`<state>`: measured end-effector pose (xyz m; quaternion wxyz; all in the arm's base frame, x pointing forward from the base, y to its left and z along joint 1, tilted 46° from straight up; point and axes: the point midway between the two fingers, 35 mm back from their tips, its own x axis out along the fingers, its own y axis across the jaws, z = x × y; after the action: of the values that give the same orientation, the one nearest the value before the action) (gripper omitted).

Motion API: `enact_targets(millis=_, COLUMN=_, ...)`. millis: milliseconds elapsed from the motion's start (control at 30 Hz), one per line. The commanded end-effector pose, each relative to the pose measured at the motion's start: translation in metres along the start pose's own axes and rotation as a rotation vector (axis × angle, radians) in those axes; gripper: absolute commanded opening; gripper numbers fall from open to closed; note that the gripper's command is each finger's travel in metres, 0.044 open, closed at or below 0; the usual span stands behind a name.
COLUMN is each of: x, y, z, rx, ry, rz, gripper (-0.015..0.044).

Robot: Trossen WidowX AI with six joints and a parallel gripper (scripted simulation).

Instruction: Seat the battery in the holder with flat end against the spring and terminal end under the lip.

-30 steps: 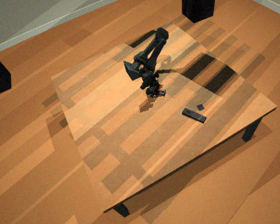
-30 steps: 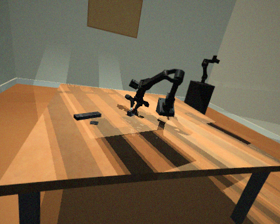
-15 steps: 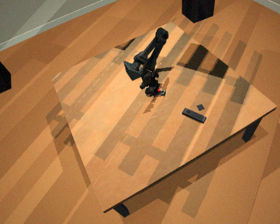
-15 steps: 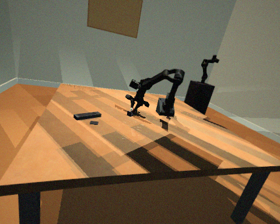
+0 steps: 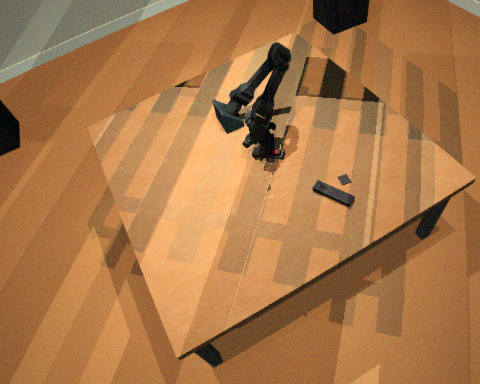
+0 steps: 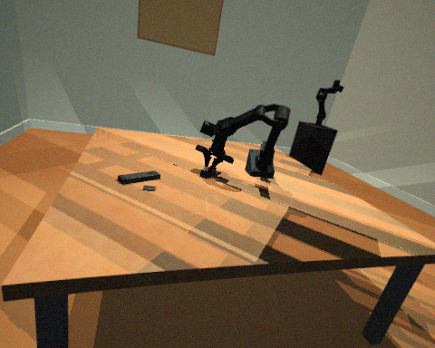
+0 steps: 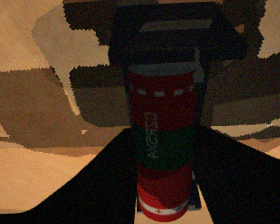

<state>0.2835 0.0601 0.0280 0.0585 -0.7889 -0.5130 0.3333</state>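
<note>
The battery (image 7: 165, 110) (image 5: 275, 151) is red with a green middle. In the wrist view it lies lengthwise in or just over the dark holder (image 7: 196, 200) (image 6: 206, 174). Its near end has a white band with plus marks. Its far end, with a pale grey rim, is at the holder's wide dark end block (image 7: 176, 42). My gripper (image 7: 160, 135) (image 5: 270, 151) (image 6: 207, 169) is shut on the battery, one dark finger on each side, low over the table. The spring is not visible. Whether the battery is fully down and level is too dark to tell.
A long dark bar-shaped object (image 5: 333, 193) (image 6: 139, 177) and a small dark flat square (image 5: 344, 179) (image 6: 149, 188) lie on the table (image 5: 194, 220) (image 6: 121, 245), apart from the gripper. The arm's base (image 5: 228, 117) (image 6: 258, 164) stands behind the gripper. Striped shadows cross the table.
</note>
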Motion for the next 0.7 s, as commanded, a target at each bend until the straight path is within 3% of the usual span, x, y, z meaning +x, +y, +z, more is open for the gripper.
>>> enact_targets(millis=0, x=0.0026, y=0.0022, z=0.0028, rx=-0.013, ry=-0.062, rz=0.012, gripper=0.0078)
enact_targets(millis=667, x=0.0068, y=-0.0007, z=-0.0027, rx=-0.021, ry=-0.241, rz=0.002, gripper=0.0078)
